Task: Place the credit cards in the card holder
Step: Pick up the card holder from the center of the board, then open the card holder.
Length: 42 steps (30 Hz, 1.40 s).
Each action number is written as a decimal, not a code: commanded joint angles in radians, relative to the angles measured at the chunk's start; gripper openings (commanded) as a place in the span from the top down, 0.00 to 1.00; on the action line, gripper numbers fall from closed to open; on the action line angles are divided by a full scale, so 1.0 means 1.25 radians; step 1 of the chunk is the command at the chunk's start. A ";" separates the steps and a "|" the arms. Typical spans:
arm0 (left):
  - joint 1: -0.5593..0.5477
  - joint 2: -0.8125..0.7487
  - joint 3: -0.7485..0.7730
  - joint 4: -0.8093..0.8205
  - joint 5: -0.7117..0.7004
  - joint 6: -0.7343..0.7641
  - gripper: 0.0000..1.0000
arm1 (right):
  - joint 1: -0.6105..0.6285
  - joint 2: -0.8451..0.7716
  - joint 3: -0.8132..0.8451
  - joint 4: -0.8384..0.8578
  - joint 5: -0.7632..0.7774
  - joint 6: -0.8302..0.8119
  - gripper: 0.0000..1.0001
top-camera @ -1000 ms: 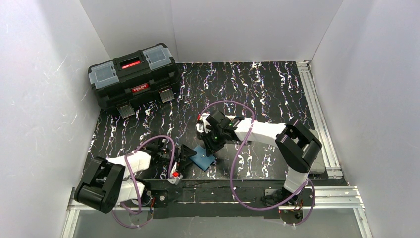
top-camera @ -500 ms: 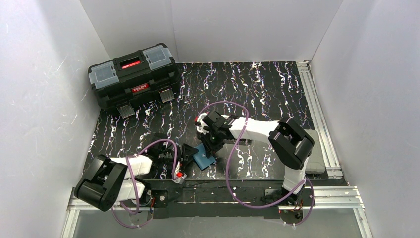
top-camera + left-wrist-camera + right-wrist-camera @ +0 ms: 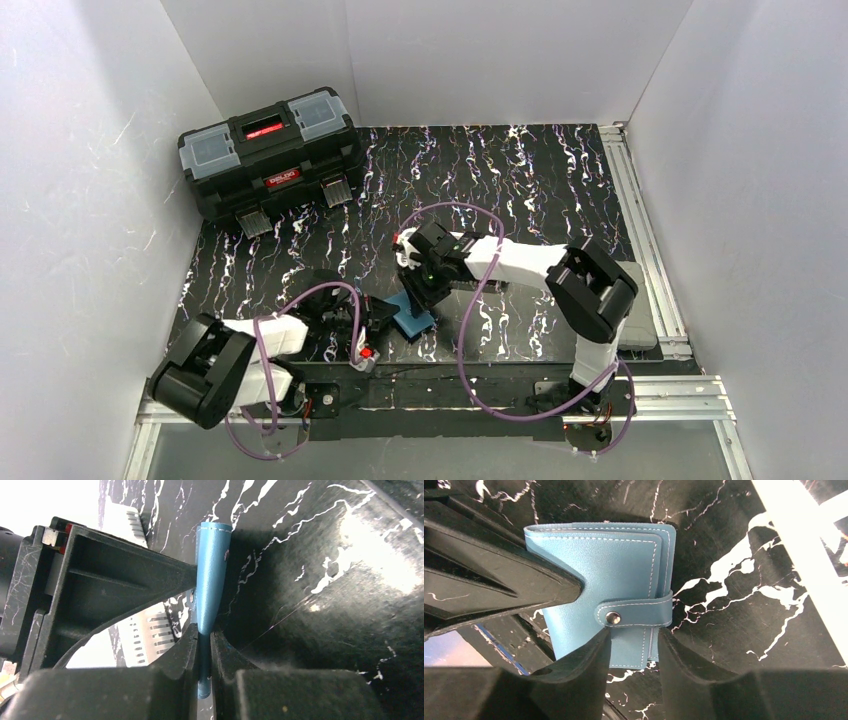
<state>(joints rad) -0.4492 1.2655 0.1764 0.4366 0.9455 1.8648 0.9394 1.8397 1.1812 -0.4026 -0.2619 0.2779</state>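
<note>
Teal-blue stitched card holder [image 3: 619, 570], folded shut with its snap-button tab [image 3: 639, 612] fastened, was held up off the black white-veined table [image 3: 540, 180]. It was well apart from the black plastic toolbox with grey lid compartments [image 3: 270, 160], on the side nearer the arm bases. The left gripper [image 3: 204, 642] was at the holder's toolbox-side edge, its black fingers clamped on that edge with the blue cover pinched thin between them. The right gripper [image 3: 634, 645] hung over the holder on the side away from the toolbox. Its jaws were apart, one fingertip just under the snap and the other under the tab's folded end.
</note>
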 commanded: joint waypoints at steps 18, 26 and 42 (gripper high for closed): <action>-0.009 -0.416 0.049 -0.311 -0.013 -0.009 1.00 | 0.134 -0.253 0.045 -0.015 0.327 -0.011 0.27; -0.009 -0.414 0.072 -0.315 -0.028 -0.032 1.00 | 0.185 -0.239 0.045 -0.011 0.428 -0.014 0.33; -0.009 -0.374 0.094 -0.285 -0.044 -0.064 1.00 | 0.228 -0.201 0.064 -0.008 0.453 -0.077 0.39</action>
<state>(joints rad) -0.4553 0.7856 0.2550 0.0589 0.8711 1.8065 1.2060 1.5738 1.2091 -0.4171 0.2859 0.2230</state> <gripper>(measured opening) 0.058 0.609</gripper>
